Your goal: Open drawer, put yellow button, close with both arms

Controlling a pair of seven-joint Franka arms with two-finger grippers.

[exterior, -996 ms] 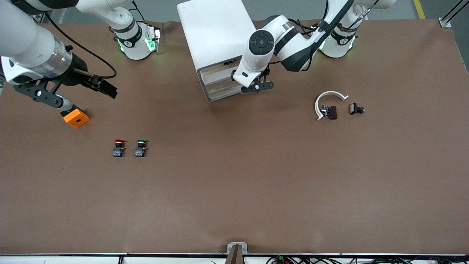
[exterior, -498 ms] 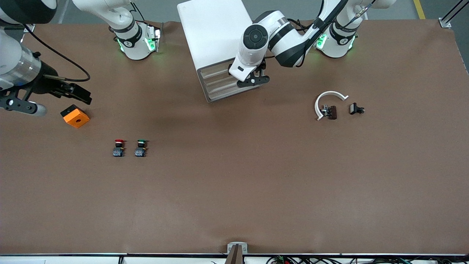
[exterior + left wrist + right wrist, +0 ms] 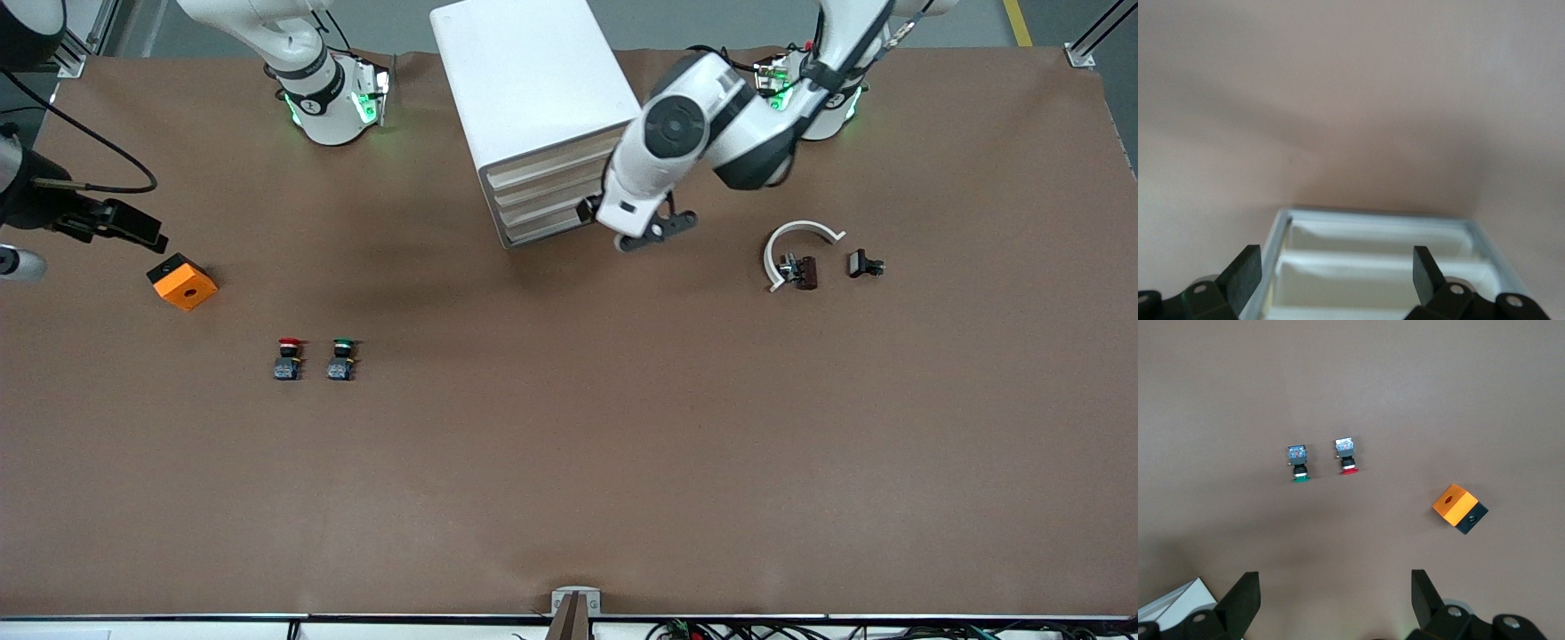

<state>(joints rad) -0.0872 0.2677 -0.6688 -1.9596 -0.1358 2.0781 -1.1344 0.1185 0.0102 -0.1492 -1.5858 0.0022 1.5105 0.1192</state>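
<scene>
Surface: table (image 3: 569, 498) under a matte brown cover, slightly wrinkled along its edges.

1. Right gripper (image 3: 1333, 600): black, two flat fingers, over the table's edge at the right arm's end, near item 2. Jaws spread wide, nothing between them.
2. Orange block (image 3: 182, 286): cube with a small round hole in its top face and a black side, resting askew.
3. Red-capped button (image 3: 287, 358): round cap on a black and blue body, lying on its side.
4. Green-capped button (image 3: 340, 358): same form, just beside item 3, the two parallel.
5. Cabinet (image 3: 533, 89): smooth white box, set at an angle between the two arm bases, with four shallow drawers stacked in its front.
6. Drawer (image 3: 551, 162): uppermost of the four, pale beige front, apparently pushed in level with the three below it.
7. Yellow button: not seen in any view; its place could not be told.
8. Left gripper (image 3: 653, 229): black, on a glossy white arm, over the table just beside the cabinet's front corner toward the left arm's end. Jaws spread, holding nothing.
9. White plastic arc (image 3: 800, 236): thin C-shaped strip, lying flat.
10. Dark brown part (image 3: 805, 272): small, blocky, touching the arc's open side.
11. Black clip-like part (image 3: 864, 264): small, near item 10, apart from it.
</scene>
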